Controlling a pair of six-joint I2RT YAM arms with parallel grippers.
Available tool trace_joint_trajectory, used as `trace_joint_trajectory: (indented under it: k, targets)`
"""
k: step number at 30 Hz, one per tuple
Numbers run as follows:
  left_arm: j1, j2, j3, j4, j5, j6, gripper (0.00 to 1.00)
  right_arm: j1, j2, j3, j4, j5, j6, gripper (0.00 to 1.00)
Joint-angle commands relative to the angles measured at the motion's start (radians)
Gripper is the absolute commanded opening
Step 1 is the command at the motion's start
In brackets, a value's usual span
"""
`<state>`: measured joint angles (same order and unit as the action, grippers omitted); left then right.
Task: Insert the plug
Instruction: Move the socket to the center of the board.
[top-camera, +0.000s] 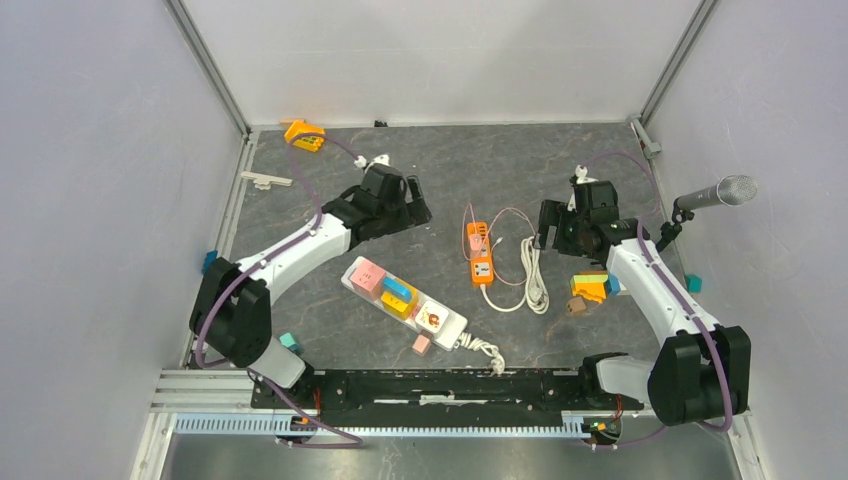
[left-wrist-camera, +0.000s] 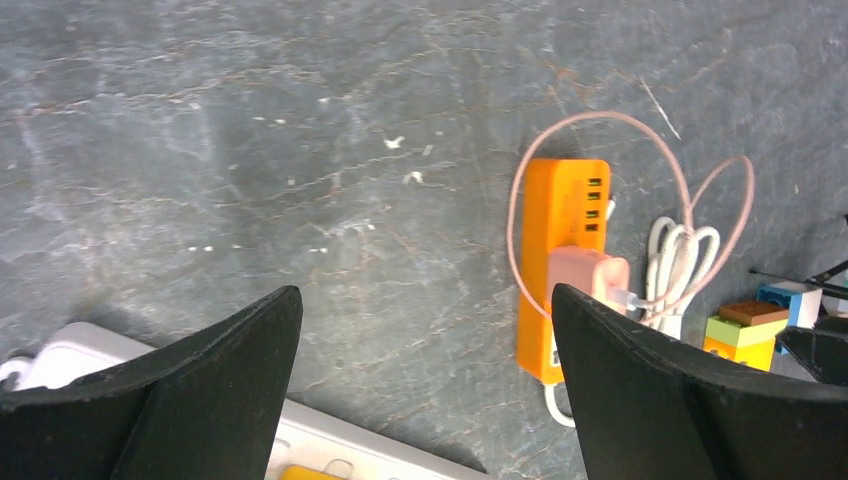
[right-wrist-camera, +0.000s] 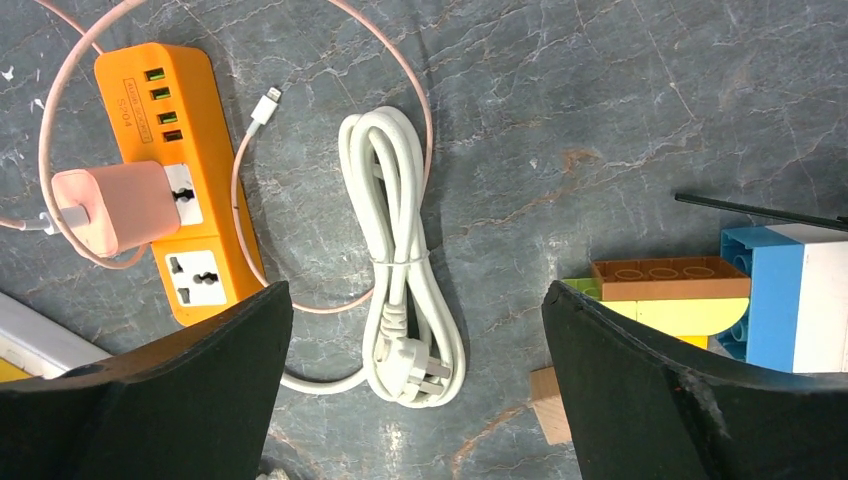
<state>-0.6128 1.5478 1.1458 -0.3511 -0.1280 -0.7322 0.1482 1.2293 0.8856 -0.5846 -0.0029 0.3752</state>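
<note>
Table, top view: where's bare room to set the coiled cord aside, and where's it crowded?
Bare: rear middle of the table, between the left claw and the right claw; also the patch between the white power strip and the orange power strip. Crowded: that orange strip, the coiled white cord and toy bricks bunch by the right arm.

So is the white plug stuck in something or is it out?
Out. The white plug lies loose on the table at the end of its bundled cord, prongs bare.
</note>
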Motion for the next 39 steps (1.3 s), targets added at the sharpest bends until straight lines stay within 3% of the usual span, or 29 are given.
trace_joint_trajectory:
  k: [1, 9, 24, 31, 39]
  targets:
    - [0.079, -0.070, -0.034, 0.034, 0.122, 0.010, 1.00, -0.004, -0.007, -0.011, 0.028, 0.018, 0.030, 0.98]
    - [0.206, -0.158, -0.062, 0.004, 0.170, 0.109, 1.00, -0.006, 0.008, -0.023, 0.065, 0.011, 0.056, 0.98]
    - [0.502, -0.255, -0.022, 0.067, 0.294, 0.088, 1.00, -0.010, 0.111, 0.141, 0.003, -0.077, 0.169, 0.98]
    - [0.509, -0.283, 0.001, 0.086, 0.285, 0.161, 1.00, -0.010, 0.121, 0.218, 0.063, -0.101, 0.130, 0.98]
    - [0.510, -0.445, -0.145, 0.210, 0.179, 0.114, 1.00, -0.020, -0.005, 0.057, 0.239, -0.024, 0.011, 0.98]
